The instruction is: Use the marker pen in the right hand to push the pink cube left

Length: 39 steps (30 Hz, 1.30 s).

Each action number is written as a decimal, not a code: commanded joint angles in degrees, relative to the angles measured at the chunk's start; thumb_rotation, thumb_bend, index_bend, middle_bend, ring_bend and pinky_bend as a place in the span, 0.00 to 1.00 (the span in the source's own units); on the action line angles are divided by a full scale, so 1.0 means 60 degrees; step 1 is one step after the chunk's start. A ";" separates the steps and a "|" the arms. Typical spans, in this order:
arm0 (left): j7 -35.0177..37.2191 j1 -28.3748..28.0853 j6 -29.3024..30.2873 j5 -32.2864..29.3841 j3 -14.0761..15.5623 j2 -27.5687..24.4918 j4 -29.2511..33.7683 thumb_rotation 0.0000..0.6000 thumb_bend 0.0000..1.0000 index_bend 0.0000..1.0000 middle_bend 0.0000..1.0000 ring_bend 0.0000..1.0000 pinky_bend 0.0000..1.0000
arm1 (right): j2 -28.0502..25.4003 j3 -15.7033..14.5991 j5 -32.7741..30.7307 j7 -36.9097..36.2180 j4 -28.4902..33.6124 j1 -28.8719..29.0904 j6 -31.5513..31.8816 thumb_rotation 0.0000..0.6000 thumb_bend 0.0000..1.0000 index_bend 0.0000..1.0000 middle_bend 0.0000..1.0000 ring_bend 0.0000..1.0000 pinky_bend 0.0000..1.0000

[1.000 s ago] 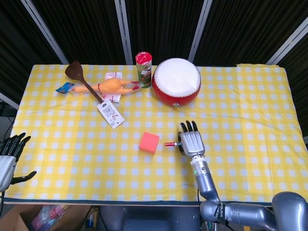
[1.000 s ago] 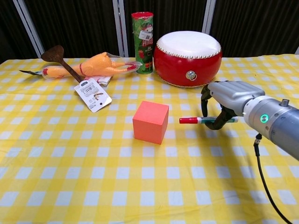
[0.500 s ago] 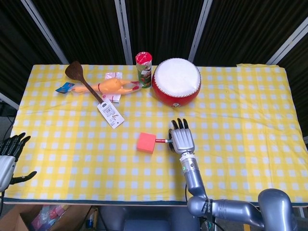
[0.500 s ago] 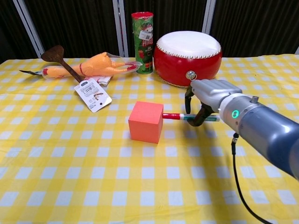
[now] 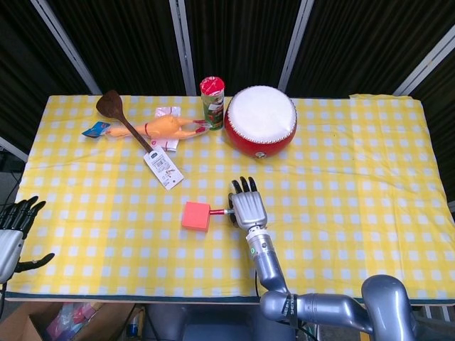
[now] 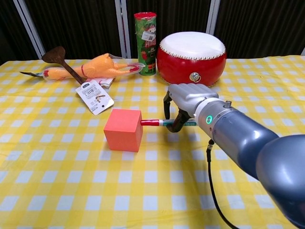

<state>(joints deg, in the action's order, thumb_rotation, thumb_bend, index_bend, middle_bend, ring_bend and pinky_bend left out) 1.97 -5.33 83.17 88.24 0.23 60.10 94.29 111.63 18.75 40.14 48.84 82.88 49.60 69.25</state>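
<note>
The right hand (image 6: 183,102) is clenched around the marker pen (image 6: 164,122), which lies level with its long axis running left to right. Its red tip touches the right face of the pink cube (image 6: 123,130), so the cube sits directly to the left of the hand, near the middle of the counter (image 5: 370,177). Bare checked cloth stretches on to the left, well short of the edge; the paper tag (image 5: 163,168) lies further back, out of that line. The left hand (image 5: 14,231) hangs released off the counter's left end, far from the cube
</note>
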 commanded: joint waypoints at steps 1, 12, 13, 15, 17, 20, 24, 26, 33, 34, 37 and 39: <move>0.0004 0.0012 0.0030 0.0005 -0.0004 0.0000 -0.0014 1.00 0.00 0.00 0.00 0.00 0.00 | -0.0080 -0.0063 -0.0039 0.0058 0.0067 -0.0093 0.0152 1.00 0.56 0.59 0.16 0.01 0.00; -0.0069 0.0026 0.0077 0.0073 0.0017 0.0024 -0.0025 1.00 0.00 0.00 0.00 0.00 0.00 | -0.0485 -0.0503 -0.0007 0.0132 0.0539 -0.0582 0.0626 1.00 0.56 0.59 0.16 0.01 0.00; -0.0074 0.0027 0.0086 0.0082 0.0018 0.0025 -0.0025 1.00 0.00 0.00 0.00 0.00 0.00 | -0.0486 -0.0533 -0.0008 0.0152 0.0578 -0.0613 0.0673 1.00 0.56 0.59 0.16 0.01 0.00; -0.0079 0.0030 0.0103 0.0102 0.0020 0.0029 -0.0022 1.00 0.00 0.00 0.00 0.00 0.00 | -0.0458 -0.0567 0.0004 0.0187 0.0645 -0.0654 0.0763 1.00 0.56 0.59 0.16 0.01 0.00; -0.0077 0.0036 0.0111 0.0118 0.0030 0.0029 -0.0026 1.00 0.00 0.00 0.00 0.00 0.00 | -0.0405 -0.0572 0.0035 0.0211 0.0667 -0.0667 0.0841 1.00 0.56 0.59 0.16 0.01 0.00; -0.0067 0.0039 0.0116 0.0129 0.0036 0.0024 -0.0028 1.00 0.00 0.00 0.00 0.00 0.00 | -0.0345 -0.0556 0.0043 0.0261 0.0675 -0.0661 0.0901 1.00 0.56 0.59 0.16 0.01 0.00; -0.0010 0.0049 0.0137 0.0169 0.0054 0.0008 -0.0021 1.00 0.00 0.00 0.00 0.00 0.00 | -0.0132 -0.0333 0.0002 0.0381 0.0665 -0.0507 0.0921 1.00 0.56 0.59 0.16 0.01 0.00; 0.0026 0.0048 0.0128 0.0180 0.0065 -0.0006 -0.0018 1.00 0.00 0.00 0.00 0.00 0.00 | -0.0006 -0.0181 -0.0102 0.0449 0.0633 -0.0409 0.0893 1.00 0.56 0.59 0.16 0.01 0.00; 0.0122 0.0049 0.0114 0.0189 0.0080 -0.0044 -0.0008 1.00 0.00 0.00 0.00 0.00 0.00 | 0.0383 0.0041 -0.0326 0.0599 0.0367 -0.0120 0.0673 1.00 0.56 0.59 0.16 0.01 0.00; 0.0132 0.0049 0.0112 0.0187 0.0081 -0.0046 -0.0009 1.00 0.00 0.00 0.00 0.00 0.00 | 0.0431 0.0045 -0.0341 0.0614 0.0322 -0.0090 0.0645 1.00 0.56 0.59 0.16 0.01 0.00; 0.0163 0.0045 0.0109 0.0178 0.0073 -0.0053 -0.0002 1.00 0.00 0.00 0.00 0.00 0.00 | 0.0627 0.0039 -0.0391 0.0625 0.0151 -0.0001 0.0533 1.00 0.56 0.59 0.15 0.01 0.00; 0.0182 0.0041 0.0095 0.0176 0.0076 -0.0059 0.0008 1.00 0.00 0.00 0.00 0.00 0.00 | 0.0789 0.0051 -0.0416 0.0629 0.0029 0.0081 0.0446 1.00 0.56 0.59 0.16 0.01 0.00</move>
<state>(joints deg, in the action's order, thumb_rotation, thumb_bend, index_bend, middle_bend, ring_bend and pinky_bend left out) 3.06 -5.09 83.72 89.30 0.69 59.75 94.33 115.99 19.02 37.78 52.57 83.40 49.80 72.23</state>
